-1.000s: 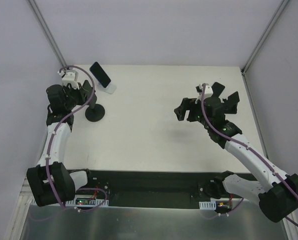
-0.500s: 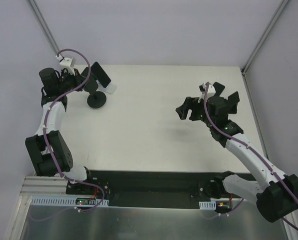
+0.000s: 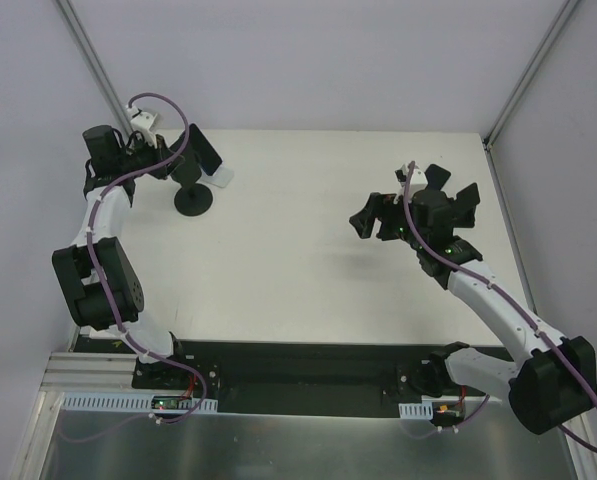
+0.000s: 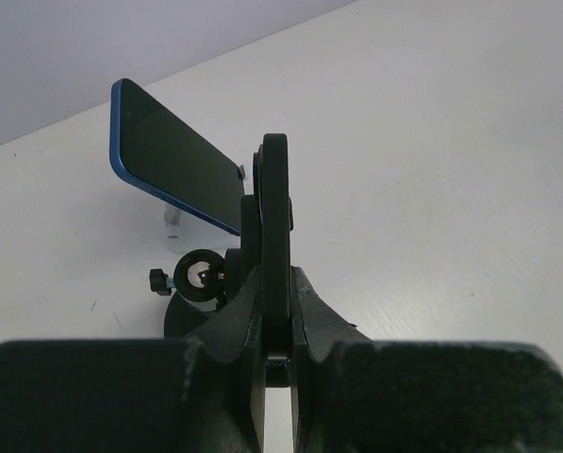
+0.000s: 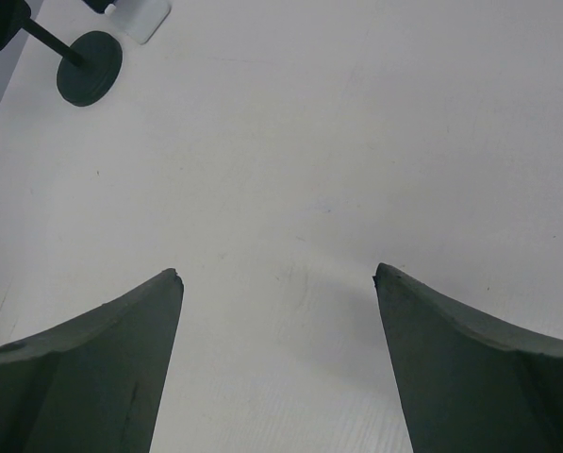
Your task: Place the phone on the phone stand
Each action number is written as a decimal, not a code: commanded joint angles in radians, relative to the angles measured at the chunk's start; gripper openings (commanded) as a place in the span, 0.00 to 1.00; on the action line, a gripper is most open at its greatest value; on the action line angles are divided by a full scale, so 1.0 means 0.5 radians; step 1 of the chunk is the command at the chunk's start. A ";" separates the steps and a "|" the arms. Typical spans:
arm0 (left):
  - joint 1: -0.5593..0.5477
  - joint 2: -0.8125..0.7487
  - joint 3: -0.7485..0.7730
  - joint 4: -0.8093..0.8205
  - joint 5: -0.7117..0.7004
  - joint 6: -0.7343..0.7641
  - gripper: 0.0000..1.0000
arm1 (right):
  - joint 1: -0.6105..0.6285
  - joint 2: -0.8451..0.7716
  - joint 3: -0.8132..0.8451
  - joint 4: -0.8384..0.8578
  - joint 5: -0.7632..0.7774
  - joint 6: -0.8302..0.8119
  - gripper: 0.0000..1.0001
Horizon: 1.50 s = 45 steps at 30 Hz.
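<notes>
Currently the phone (image 4: 179, 162) is propped tilted on a small white holder (image 3: 221, 177) at the far left of the bench (image 3: 308, 290). Just beside it, the black phone stand (image 4: 274, 226) is clamped by its plate in the left pincer (image 4: 276, 332). The right pincer (image 5: 276, 283) is held apart, well away.

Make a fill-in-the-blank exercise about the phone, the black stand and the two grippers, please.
1. The left gripper is ____ on the black phone stand.
2. The phone has a ____ edge.
3. The right gripper is ____ and holds nothing.
4. The base of the black stand is ____ in shape.
Missing words: shut; blue; open; round.
</notes>
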 commanded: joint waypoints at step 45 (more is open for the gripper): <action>-0.119 -1.293 -0.844 0.213 -1.153 -1.296 0.73 | -0.064 0.135 0.053 0.056 -0.017 0.010 0.86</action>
